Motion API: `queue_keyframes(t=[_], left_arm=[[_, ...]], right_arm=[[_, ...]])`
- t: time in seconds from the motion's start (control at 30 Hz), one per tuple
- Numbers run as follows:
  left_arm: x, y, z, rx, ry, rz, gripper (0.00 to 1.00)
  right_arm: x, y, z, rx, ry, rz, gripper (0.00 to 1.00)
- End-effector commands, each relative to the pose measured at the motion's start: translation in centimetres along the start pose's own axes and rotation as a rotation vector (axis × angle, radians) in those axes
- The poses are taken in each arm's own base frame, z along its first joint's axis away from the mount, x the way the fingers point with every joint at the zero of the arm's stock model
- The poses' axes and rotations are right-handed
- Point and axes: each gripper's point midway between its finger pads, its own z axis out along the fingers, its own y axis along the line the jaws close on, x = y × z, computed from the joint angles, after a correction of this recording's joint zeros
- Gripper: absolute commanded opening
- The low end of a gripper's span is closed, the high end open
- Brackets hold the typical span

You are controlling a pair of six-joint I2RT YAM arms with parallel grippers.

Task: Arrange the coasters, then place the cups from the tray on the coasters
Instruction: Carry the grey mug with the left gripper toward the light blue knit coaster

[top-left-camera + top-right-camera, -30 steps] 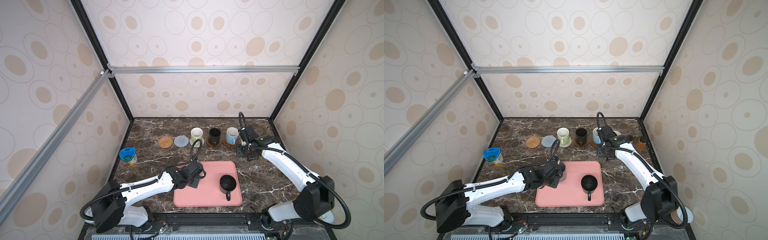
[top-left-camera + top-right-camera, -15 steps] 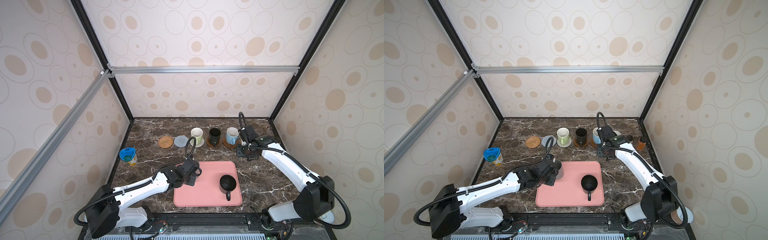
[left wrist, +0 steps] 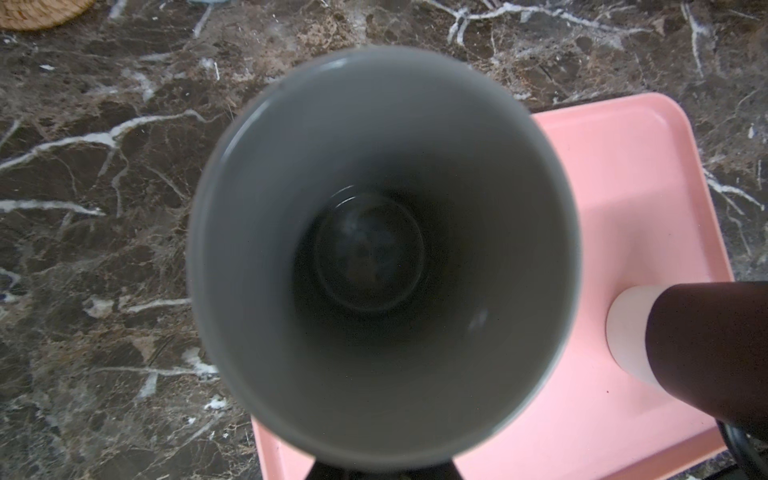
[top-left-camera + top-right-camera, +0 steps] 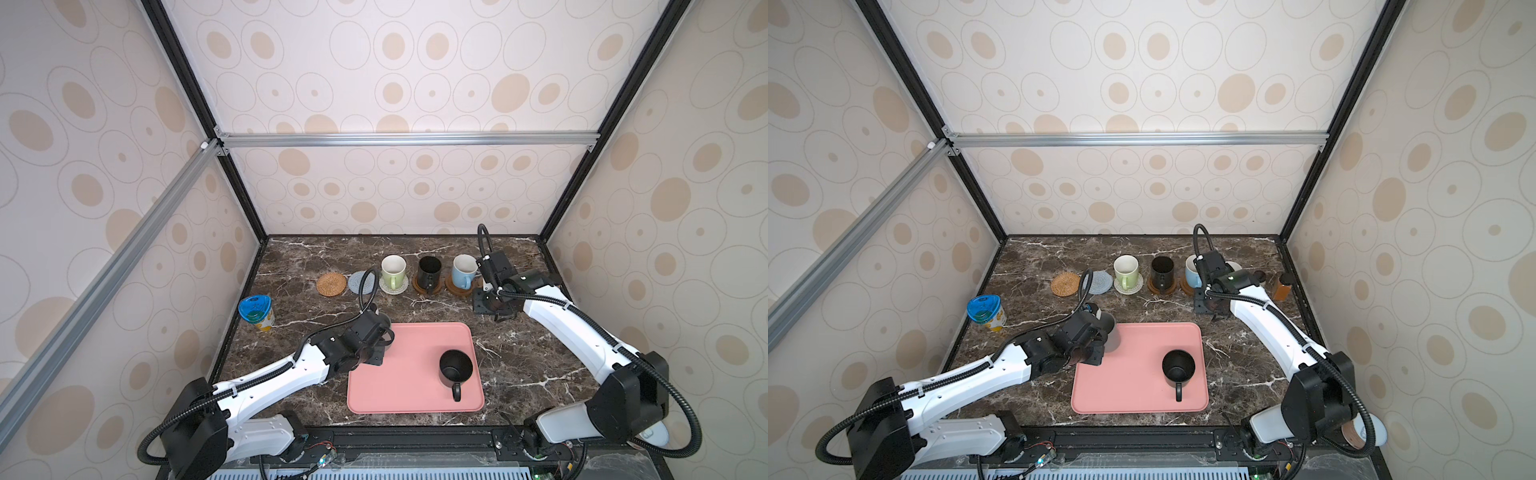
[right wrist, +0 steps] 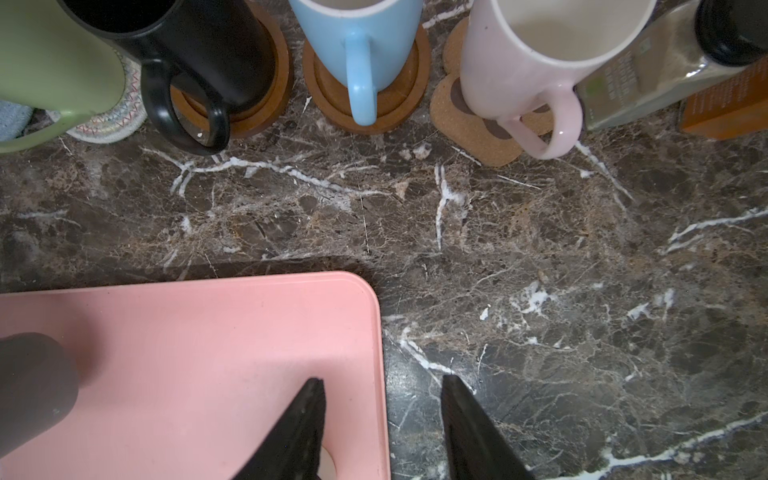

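1. The left pincer (image 4: pixel 380 338), clamped on the grey cup (image 3: pixel 382 257), has carried it to the far-left corner of the tray (image 4: pixel 415 374) — lifted clear.
2. The blue-grey coaster (image 4: pixel 359 282) and rattan coaster (image 4: pixel 331 284) lie bare, likely next.
3. The right pincer (image 5: pixel 381 380) hovers open, empty.

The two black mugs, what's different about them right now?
The back black mug stands on a brown wooden coaster; the front black mug stands on the pink tray. The back black mug sits between the green mug and the light blue mug; the front black mug has no close neighbour. Both are upright, handles roughly toward the front.
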Motion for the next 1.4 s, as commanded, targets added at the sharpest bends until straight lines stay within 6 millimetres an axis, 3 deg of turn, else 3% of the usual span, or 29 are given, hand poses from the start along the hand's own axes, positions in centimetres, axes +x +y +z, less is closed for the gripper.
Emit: queue_keyframes(t=[0.0,0.73,1.37], left_arm=[[-3.2,0.2,-1.3,0.005,-0.117,-0.019,0.11],[-7.3,4.6,-1.6,-0.072,-0.187,-0.048,0.10],[-11.0,6.9,-1.7,-0.100,-0.275,-0.049,0.08]], right_arm=[[0.3,-0.8,-0.6,0.022,-0.003,0.017,0.49],[0.3,-1.2,-1.0,0.032,-0.012,0.018,0.49],[0.2,-1.3,-1.4,0.034,-0.024,0.028,0.49]])
